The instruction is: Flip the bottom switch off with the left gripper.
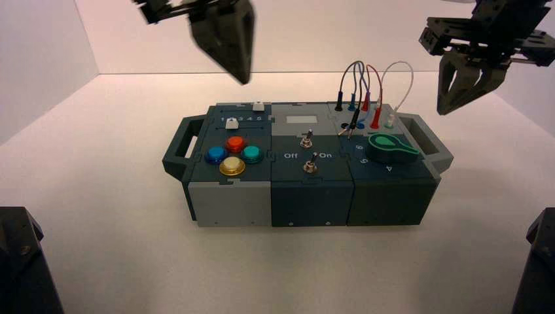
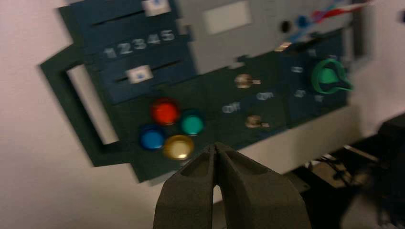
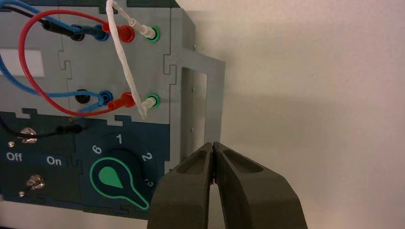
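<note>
Your left gripper (image 1: 243,81) hung in the air, fingers pressed shut with nothing between them, clear of the box (image 1: 229,203). And there was your bottom switch (image 1: 311,163), metal, untouched, mid-box toward the near edge, just below the Off/On lettering (image 1: 307,156)! Your right gripper (image 1: 445,111), also closed, waited low beside the box's right handle.

Count of items: one box (image 1: 304,196), bearing four push buttons, namely one red (image 1: 235,144), one blue (image 1: 216,154), one green (image 1: 251,154) and one yellow (image 1: 232,166). Sliders, two: far (image 1: 258,106) and near (image 1: 232,123). Toggle switches, two: far (image 1: 306,141) and near (image 1: 310,167). Rotary knobs, one (image 1: 389,149). Wires, four: black (image 1: 344,75), blue (image 3: 12,81), red (image 3: 23,47) and white (image 3: 122,57). Side handles, two: left (image 1: 171,154) and right (image 1: 445,157). Grippers, two: left gripper (image 2: 215,146) and right gripper (image 3: 214,145).
</note>
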